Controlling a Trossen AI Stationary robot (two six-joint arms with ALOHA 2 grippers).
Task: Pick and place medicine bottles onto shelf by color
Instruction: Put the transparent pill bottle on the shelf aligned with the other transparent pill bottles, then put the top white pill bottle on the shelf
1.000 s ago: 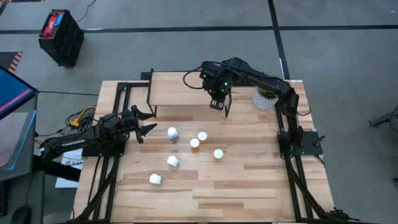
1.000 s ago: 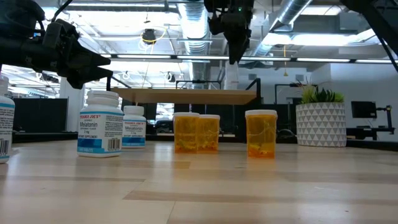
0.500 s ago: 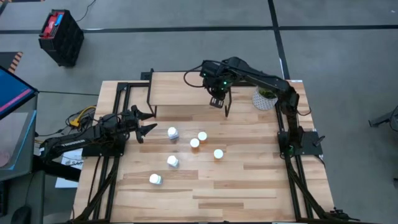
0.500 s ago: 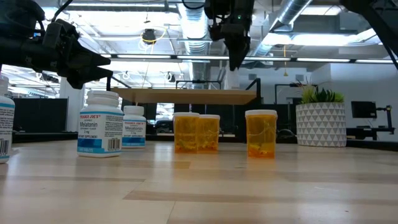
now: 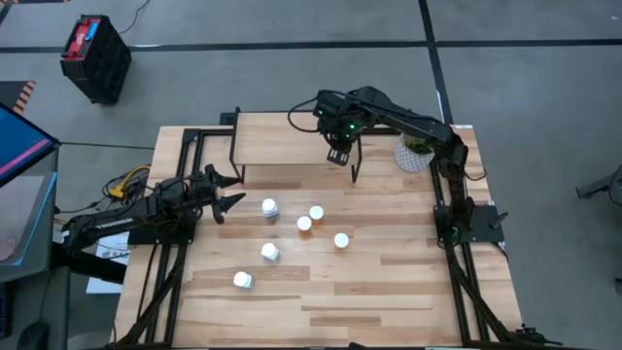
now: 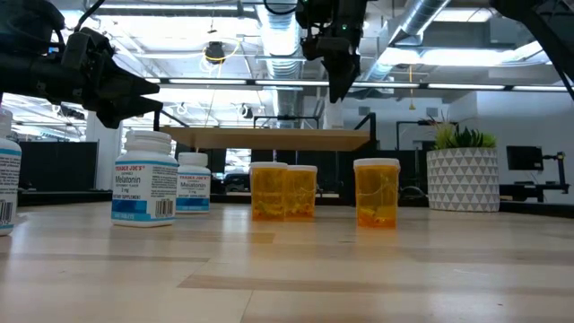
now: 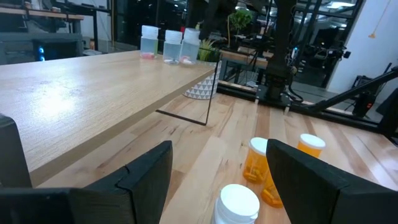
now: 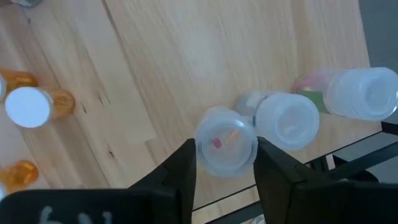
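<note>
Change noted: over the low shelf with the light wooden top and thin black legs [image 5: 282,141], the right gripper [image 6: 339,88] has eased its fingers apart in the last second. They now stand open on either side of one small clear white-capped bottle [image 8: 225,146] without carrying it. I judge that bottle just delivered, and the clear colour group complete.

Stock, nearest first:
- White medicine bottles with blue labels, white caps: three. All stand on the large wooden table [image 5: 389,292] toward its front left, the nearest one [image 6: 143,179] well short of the shelf.
- Orange translucent bottles, white caps: three, mid-table. Two stand as a close pair [image 6: 284,190] and one [image 6: 377,193] stands apart to the side.
- Left gripper [image 5: 233,192]: one, waiting at the table's left side, jaws spread wide, empty.
- Clear pale bottles: three, in a row [image 7: 169,45] on the shelf's far end.
- White patterned plant pot [image 6: 464,179]: one, beyond the shelf's end.

I count six bottles still to shelve.
</note>
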